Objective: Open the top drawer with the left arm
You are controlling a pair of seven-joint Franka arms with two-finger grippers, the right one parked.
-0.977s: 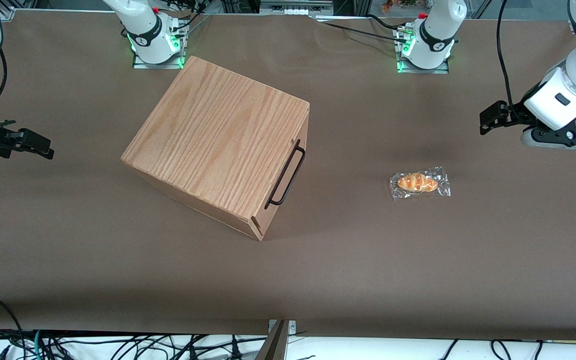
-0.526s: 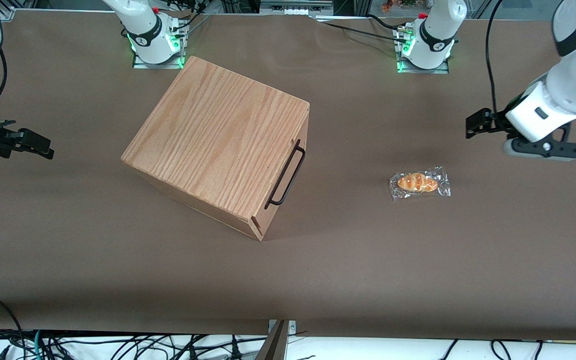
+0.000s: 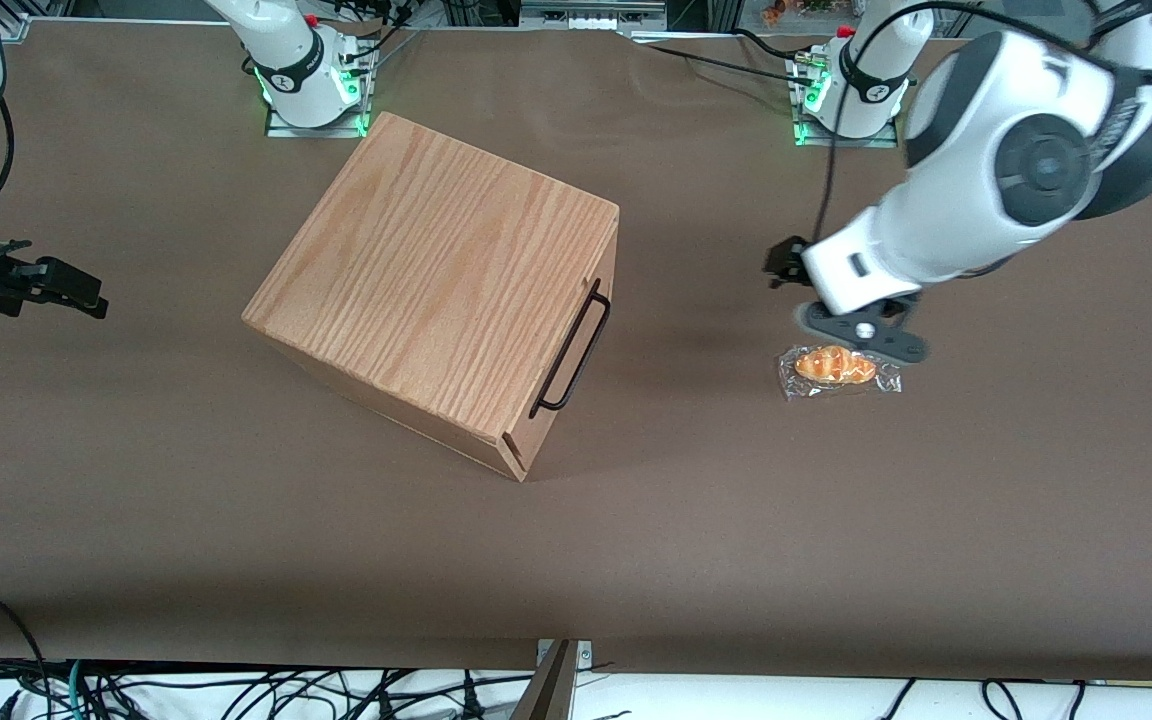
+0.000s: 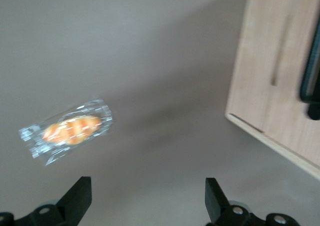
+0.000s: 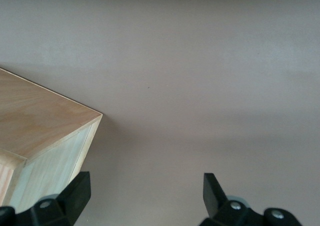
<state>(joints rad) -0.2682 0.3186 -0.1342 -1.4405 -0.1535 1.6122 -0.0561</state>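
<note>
The oak-grain cabinet (image 3: 436,280) stands on the brown table, turned at an angle. Its top drawer (image 3: 581,385) is shut, flush with the cabinet's front, and carries a thin black wire handle (image 3: 573,350). My left arm (image 3: 996,190) reaches in over the table. Its gripper (image 3: 784,268) hangs in front of the drawer, well apart from the handle, and stands open with nothing between its fingers (image 4: 80,196). In the left wrist view the gripper (image 4: 147,200) is over bare table, with the cabinet's front (image 4: 275,85) and handle (image 4: 312,75) ahead.
A wrapped bread roll (image 3: 839,366) lies on the table just nearer the front camera than the gripper; the left wrist view shows the roll (image 4: 70,130) too. Two arm bases (image 3: 311,80) (image 3: 851,95) with green lights stand at the table's edge farthest from the camera.
My left arm has swung in from the working arm's end of the table toward the cabinet, and its gripper now hangs by the bread roll. The cabinet and roll have not moved.
</note>
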